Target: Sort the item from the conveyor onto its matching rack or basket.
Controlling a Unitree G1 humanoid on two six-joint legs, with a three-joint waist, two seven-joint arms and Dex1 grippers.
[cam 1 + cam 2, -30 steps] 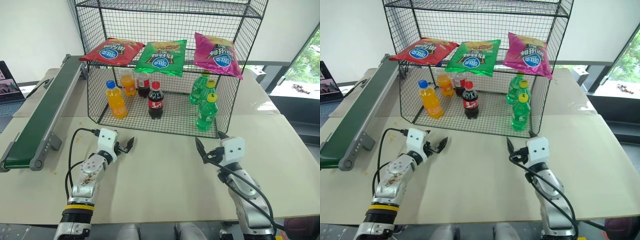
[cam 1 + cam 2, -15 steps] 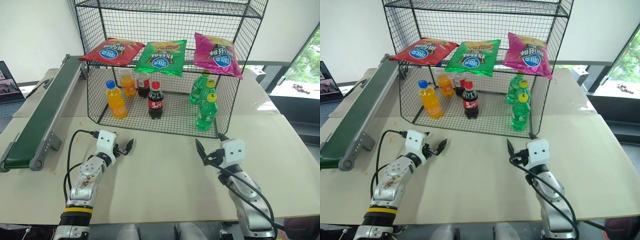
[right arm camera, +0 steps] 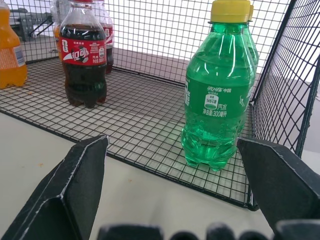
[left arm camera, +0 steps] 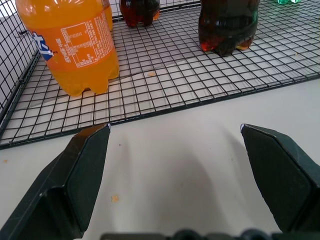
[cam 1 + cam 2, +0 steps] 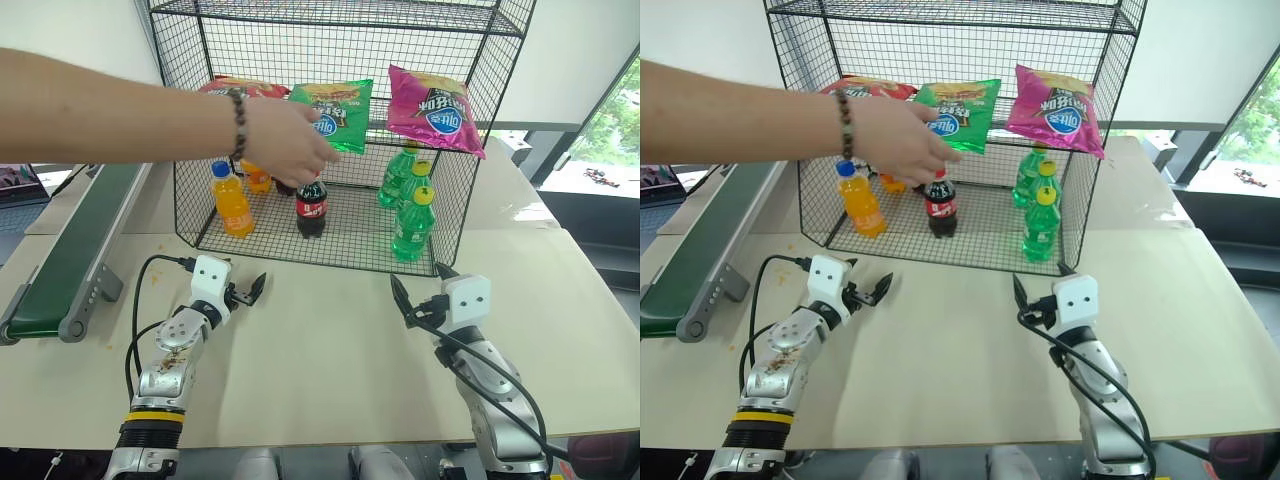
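A person's hand has reached in from nine o'clock onto the green crisp bag on the rack's middle shelf. Both pincers, left and right, are spread and empty over the worktop.

Each silver metal arm ends in a white boxy wrist block and a gripper with two black fingers: left gripper, right gripper. Black cables loop along both arms, and a yellow band rings the left forearm. The person's hand wears a dark beaded bracelet.
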